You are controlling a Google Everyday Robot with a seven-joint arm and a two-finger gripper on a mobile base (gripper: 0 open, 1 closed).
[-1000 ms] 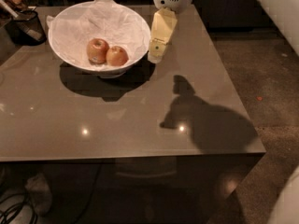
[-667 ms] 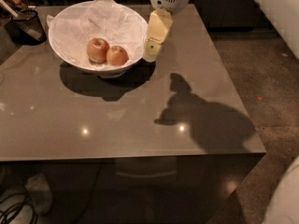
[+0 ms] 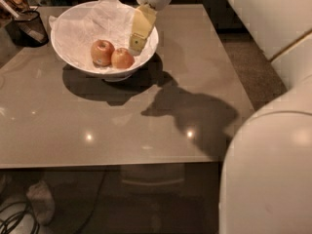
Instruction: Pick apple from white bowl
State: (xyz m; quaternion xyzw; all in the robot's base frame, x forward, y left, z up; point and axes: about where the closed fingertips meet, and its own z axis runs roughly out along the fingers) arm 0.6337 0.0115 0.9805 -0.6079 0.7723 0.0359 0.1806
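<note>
The white bowl (image 3: 78,65), lined with crinkled white paper, stands at the back left of the table. Two apples lie side by side in it. The apple (image 3: 122,58), smaller and evenly orange-red, is the right one; a larger apple (image 3: 102,51) with paler patches lies to its left. My gripper (image 3: 138,42), cream-coloured below a white wrist, hangs over the bowl's right inner side. Its tip is just right of and slightly behind the apple, apart from it.
A dark mesh cup (image 3: 30,26) stands left of the bowl at the table's back left corner. The grey glossy table (image 3: 146,126) carries the arm's shadow at centre right. A white part of my arm (image 3: 268,174) fills the lower right. Cables (image 3: 19,218) lie on the floor below.
The gripper has moved left from beside the bowl's right rim to over its inside, nearer the apples. The view of the table has stayed the same.
</note>
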